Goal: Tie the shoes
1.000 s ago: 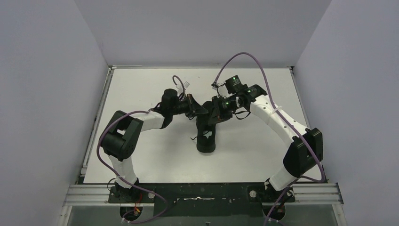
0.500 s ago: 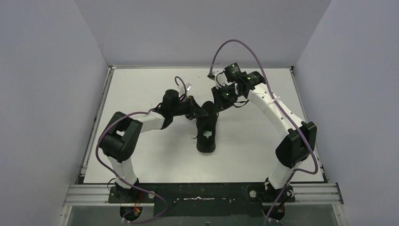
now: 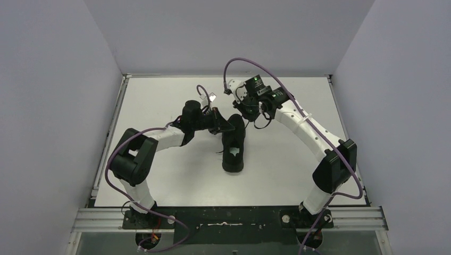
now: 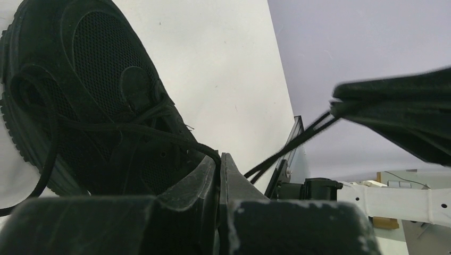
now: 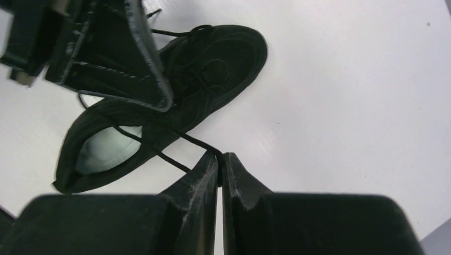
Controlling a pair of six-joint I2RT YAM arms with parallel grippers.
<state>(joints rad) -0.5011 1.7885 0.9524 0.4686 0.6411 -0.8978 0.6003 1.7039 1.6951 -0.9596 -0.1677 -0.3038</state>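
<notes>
The black sneaker (image 3: 234, 147) lies mid-table with its toe toward the back and a white patch (image 3: 234, 153) in its opening. My left gripper (image 3: 228, 125) is at the shoe's left side by the toe, shut on a thin black lace (image 4: 133, 127) at its fingertips (image 4: 219, 159). My right gripper (image 3: 247, 110) is just right of the toe and raised, shut on the other lace (image 5: 181, 135), which runs taut from the shoe (image 5: 202, 69) to its tips (image 5: 219, 158). In the left wrist view that lace (image 4: 298, 141) stretches to the right gripper (image 4: 399, 106).
White table (image 3: 298, 159) enclosed by grey walls at the left, back and right. An aluminium rail (image 3: 228, 218) runs along the near edge by the arm bases. Purple cables loop above both wrists. The left gripper (image 5: 106, 53) hangs over the shoe in the right wrist view.
My right gripper has swung back, away from the shoe's middle, drawing its lace out. The left gripper has stayed almost still at the toe.
</notes>
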